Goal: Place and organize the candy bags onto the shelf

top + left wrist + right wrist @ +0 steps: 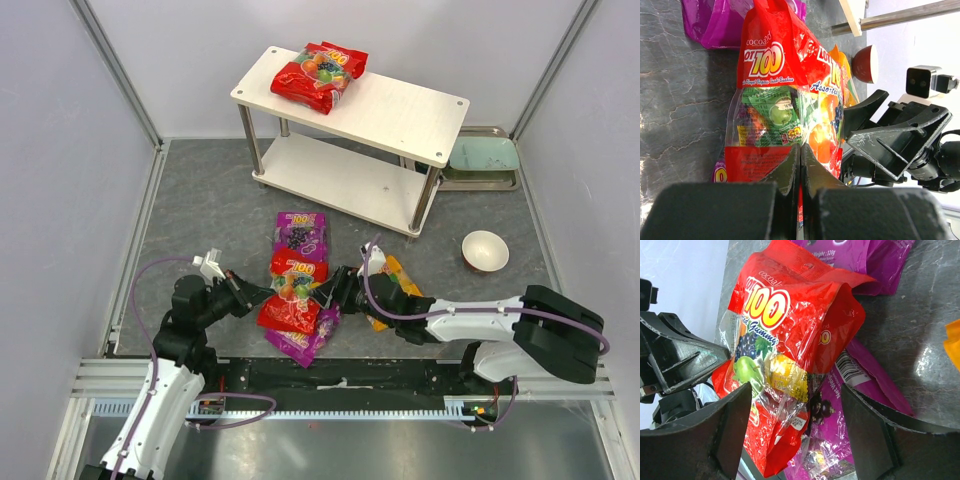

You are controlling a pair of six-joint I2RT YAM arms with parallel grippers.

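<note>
A red candy bag (293, 292) is held up above a purple candy bag (306, 340) on the grey floor. My left gripper (258, 296) is shut on the red bag's edge; the left wrist view shows red film pinched between the jaws of the left gripper (801, 150). My right gripper (335, 288) stands open from the other side, and the right gripper's (796, 390) fingers straddle the red bag (785, 335). Another purple bag (300, 235) lies farther back. An orange bag (392, 290) sits partly under the right arm. More red bags (318, 75) rest on the shelf (400, 110).
A pale green tray (482, 160) stands behind the shelf's right end. A bowl (485, 250), white inside and red outside, sits on the floor to the right. White walls and metal rails enclose the floor on three sides.
</note>
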